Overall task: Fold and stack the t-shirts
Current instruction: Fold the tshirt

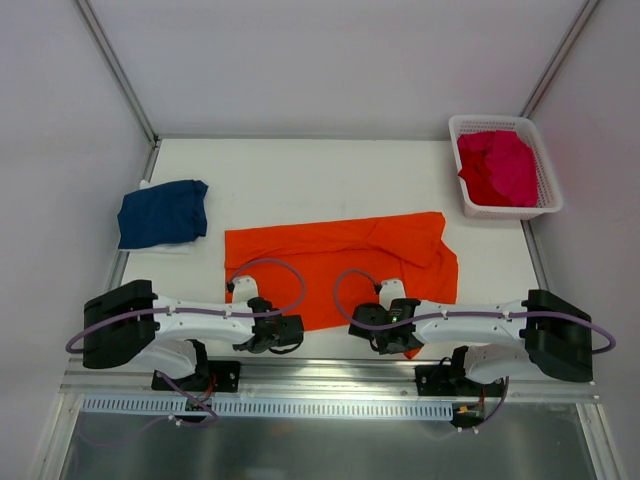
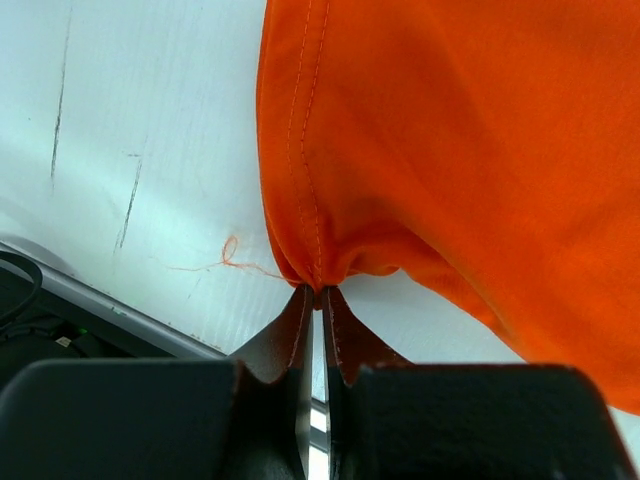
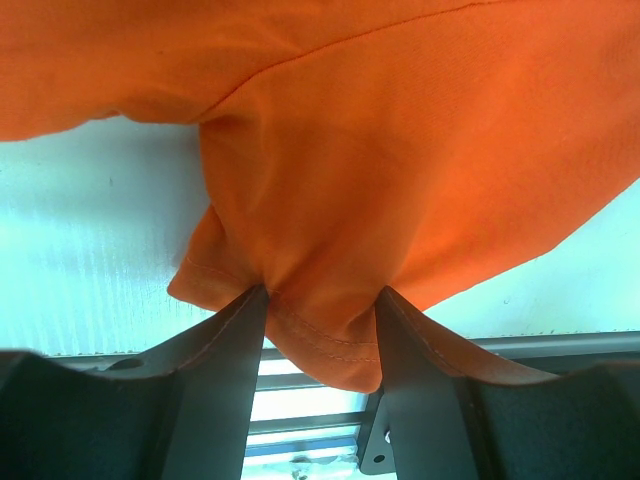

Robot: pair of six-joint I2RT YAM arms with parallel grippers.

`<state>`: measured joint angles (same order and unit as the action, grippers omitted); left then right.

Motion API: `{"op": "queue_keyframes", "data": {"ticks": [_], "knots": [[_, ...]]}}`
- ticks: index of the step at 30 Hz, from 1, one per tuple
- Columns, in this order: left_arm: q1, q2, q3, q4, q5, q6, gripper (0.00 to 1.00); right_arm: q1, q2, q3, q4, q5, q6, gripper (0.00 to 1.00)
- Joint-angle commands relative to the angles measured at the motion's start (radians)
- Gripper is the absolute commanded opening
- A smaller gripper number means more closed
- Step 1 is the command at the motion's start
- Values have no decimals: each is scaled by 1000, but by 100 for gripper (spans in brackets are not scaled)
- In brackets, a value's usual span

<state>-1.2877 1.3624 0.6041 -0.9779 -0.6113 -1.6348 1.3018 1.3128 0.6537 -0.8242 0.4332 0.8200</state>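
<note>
You have one orange t-shirt [image 1: 340,262] spread mid-tabletop [image 1: 300,180], near edge by arm bases. Two grippers on it: your left gripper [image 2: 317,292], jaws clenched on near hem; your right gripper [image 3: 322,295], jaws open around bunched near edge. One navy t-shirt [image 1: 162,213] folded, far left. One white basket [image 1: 545,205] far right holds magenta-pink heap [image 1: 497,165], count unclear.

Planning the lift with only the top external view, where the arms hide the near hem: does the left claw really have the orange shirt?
Observer: Yes, the left claw is pinched shut on the orange t-shirt at its stitched hem.
Operator: And the right?
Observer: The right claw isn't gripping yet, its fingers set wider apart.
Operator: Anything loose?
Observer: An orange thread lies on the table beside the left grip.
</note>
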Motion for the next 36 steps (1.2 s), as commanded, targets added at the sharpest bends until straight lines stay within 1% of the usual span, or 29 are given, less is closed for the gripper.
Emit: {"op": "queue_keyframes", "data": {"ticks": [1, 5, 7, 8, 9, 11, 14, 19, 20, 23, 25, 28, 32, 34, 36], "knots": [[7, -35, 35, -65, 10, 1, 0, 7, -1, -11, -13, 2, 19, 51], [7, -78, 120, -200, -65, 7, 0, 7, 20, 7, -12, 2, 4, 50], [7, -88, 172, -246, -93, 7, 0, 7, 26, 15, -13, -1, -1, 42], [8, -88, 189, -277, -105, 6, 0, 7, 31, 15, -10, 1, -2, 29], [10, -86, 200, -291, -123, 6, 0, 8, 32, 15, -10, 1, -1, 21], [22, -79, 220, -300, -133, 16, 0, 7, 32, 18, -16, 6, 4, 0], [36, -59, 227, -309, -142, 26, 0, 8, 13, 29, -47, 25, 11, 0], [68, -55, 226, -311, -151, 33, 0, 8, -32, 124, -226, 120, 27, 0], [76, -55, 227, -312, -154, 36, 0, 8, -38, 144, -293, 162, 31, 0], [116, -48, 238, -311, -168, 56, 0, 5, -63, 214, -398, 244, 42, 0], [148, -23, 253, -311, -183, 75, 0, -10, -78, 250, -424, 280, 27, 0], [191, 15, 284, -308, -202, 93, 0, -58, -86, 276, -423, 331, -10, 0], [238, 59, 327, -304, -215, 110, 0, -154, -61, 291, -400, 407, -73, 0], [261, 90, 342, -304, -222, 130, 0, -188, -53, 288, -339, 435, -111, 0], [274, 109, 364, -298, -232, 145, 0, -248, -49, 281, -284, 438, -195, 0]]}}
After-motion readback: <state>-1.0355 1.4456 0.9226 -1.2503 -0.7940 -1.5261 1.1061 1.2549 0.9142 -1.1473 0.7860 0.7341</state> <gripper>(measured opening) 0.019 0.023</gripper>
